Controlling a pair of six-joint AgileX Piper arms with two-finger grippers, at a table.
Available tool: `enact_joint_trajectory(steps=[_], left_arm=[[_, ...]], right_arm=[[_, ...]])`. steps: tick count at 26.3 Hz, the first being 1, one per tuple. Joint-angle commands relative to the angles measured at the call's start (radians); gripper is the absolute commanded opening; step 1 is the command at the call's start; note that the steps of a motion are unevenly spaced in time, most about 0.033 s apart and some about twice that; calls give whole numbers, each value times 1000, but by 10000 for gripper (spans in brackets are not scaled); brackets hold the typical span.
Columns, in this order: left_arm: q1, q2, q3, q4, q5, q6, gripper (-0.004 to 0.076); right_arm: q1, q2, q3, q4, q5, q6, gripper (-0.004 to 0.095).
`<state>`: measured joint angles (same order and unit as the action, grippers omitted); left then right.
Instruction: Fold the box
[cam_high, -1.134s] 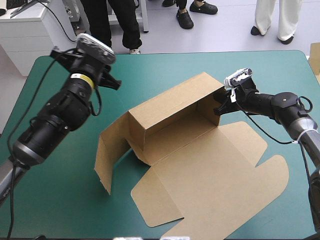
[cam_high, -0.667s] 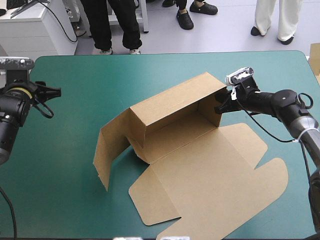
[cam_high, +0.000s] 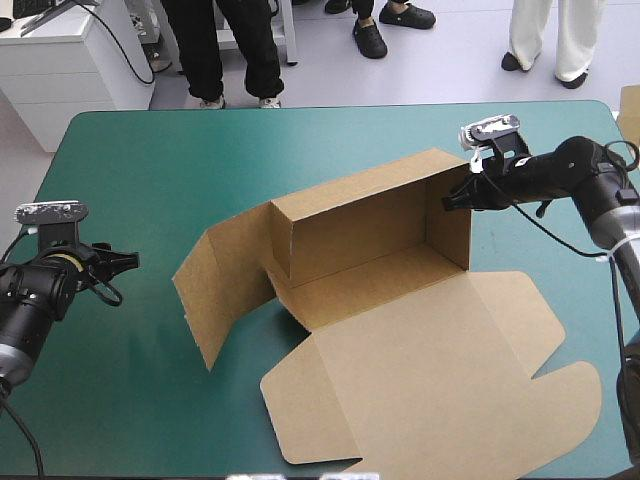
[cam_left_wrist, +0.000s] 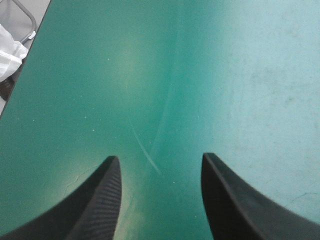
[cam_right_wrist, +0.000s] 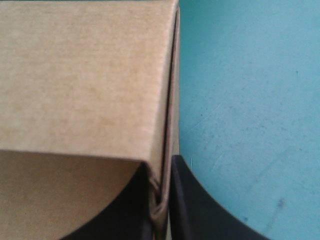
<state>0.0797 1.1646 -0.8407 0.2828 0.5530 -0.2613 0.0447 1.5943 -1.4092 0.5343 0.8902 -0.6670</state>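
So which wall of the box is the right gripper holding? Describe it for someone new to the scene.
On the teal-green table sits the brown box, its lid flat toward the robot. The wall is the short upright one at the box's right end, pinched at its top between the black fingers of the right gripper; the left end flap splays outward, untouched.

L arm (cam_high: 32, 305) was black, rounded segments, yellow band just behind jaws. R arm (cam_high: 572, 170) black too, grey link further back. Fingers (cam_left_wrist: 95, 205): black tapered jaws, smooth.
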Motion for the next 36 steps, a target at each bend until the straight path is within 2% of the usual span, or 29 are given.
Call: enact_joint_trajectory(steps=[1, 4, 7, 9, 20, 30, 33, 36], left_arm=[[-2, -24, -25, 1, -59, -5, 355], [-2, -24, -25, 1, -57, -3, 355], [-2, -24, -25, 1, -57, 6, 355], [-2, -24, -25, 7, -57, 8, 354], [-2, -24, -25, 22, -35, 8, 345], [-2, -24, -25, 22, -35, 12, 344], [-2, -24, -25, 22, -33, 22, 344], [-2, -24, -25, 22, -28, 29, 344]], right_arm=[[-2, -42, -124, -56, 75, 140, -23], [-2, -42, -228, -170, 182, 264, -22], [-2, -30, -324, -288, 360, 345, -22], [-2, -28, -324, -321, 357, 383, -22], [-2, 34, -324, -305, 359, 472, -22], [-2, 180, -333, -310, 329, 417, -19], [-2, 205, -333, -307, 270, 402, 35], [-2, 226, -333, -285, 218, 396, 178]])
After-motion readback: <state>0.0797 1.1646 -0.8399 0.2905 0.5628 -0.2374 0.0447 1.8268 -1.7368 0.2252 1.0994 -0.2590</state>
